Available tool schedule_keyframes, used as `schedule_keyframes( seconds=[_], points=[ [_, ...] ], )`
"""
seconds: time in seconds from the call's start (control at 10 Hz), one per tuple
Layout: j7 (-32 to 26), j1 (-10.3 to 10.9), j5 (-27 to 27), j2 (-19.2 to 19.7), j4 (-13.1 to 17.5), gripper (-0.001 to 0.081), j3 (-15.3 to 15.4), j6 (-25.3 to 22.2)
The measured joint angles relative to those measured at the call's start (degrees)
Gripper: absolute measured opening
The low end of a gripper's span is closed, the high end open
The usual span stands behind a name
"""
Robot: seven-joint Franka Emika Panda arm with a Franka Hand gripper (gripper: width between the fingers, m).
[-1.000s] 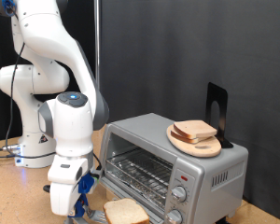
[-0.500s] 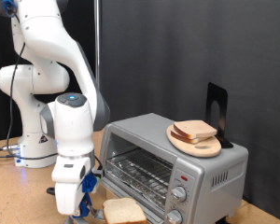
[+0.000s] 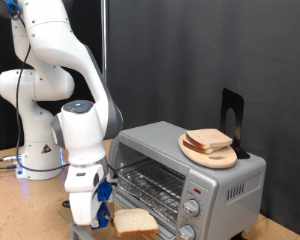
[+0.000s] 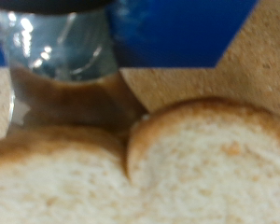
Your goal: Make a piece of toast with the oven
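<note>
The piece of toast [image 3: 136, 222], a pale slice with a brown crust, is held low in front of the oven [image 3: 190, 180] near the exterior view's bottom. My gripper [image 3: 102, 212] hangs just to the exterior view's left of the slice, its blue fingertips down at the slice's edge. The wrist view is blurred and very close: the piece of toast [image 4: 210, 163] fills the lower part, with one dark finger [image 4: 70, 79] right against its crust. The oven's inside and wire rack [image 3: 150, 186] show.
On top of the oven sits a round wooden plate [image 3: 226, 158] with a stacked pair of bread slices [image 3: 207, 141]. A black stand [image 3: 231, 115] rises behind it. The arm's white base [image 3: 35, 150] stands at the exterior view's left, with cables on the tan table.
The gripper has moved towards the exterior view's right and slightly lower, holding the slice of toast. The plate and the oven have not moved.
</note>
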Motion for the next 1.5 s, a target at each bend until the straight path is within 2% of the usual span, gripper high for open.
schedule_keyframes(
  seconds=[0.2,0.3,0.5,0.6,0.8,0.9,1.0,1.3,1.5],
  points=[
    [-14.7,-10.1,14.7,-0.2,-1.0,0.0393,9.9,0.7],
    [-19.4,-13.6,18.5,-0.6,-1.4,0.0393,12.2,0.3],
    [-24.6,-17.8,21.8,-2.2,-1.6,0.0393,13.1,-3.6],
    [-25.6,-19.5,21.9,-3.8,-1.5,0.0393,12.9,-7.6],
    [-25.9,-21.6,20.5,-8.6,-0.9,0.0393,11.8,-18.6],
    [-25.9,-21.5,20.5,-8.3,-1.0,0.0393,11.9,-17.5],
    [-28.4,-21.5,19.5,-8.0,-1.0,0.0393,11.9,-18.1],
    [-41.6,-22.4,13.9,-9.2,1.1,0.0393,11.7,-25.5],
    [-43.4,-22.4,10.9,-10.1,3.4,0.0393,11.8,-28.5]
  ],
)
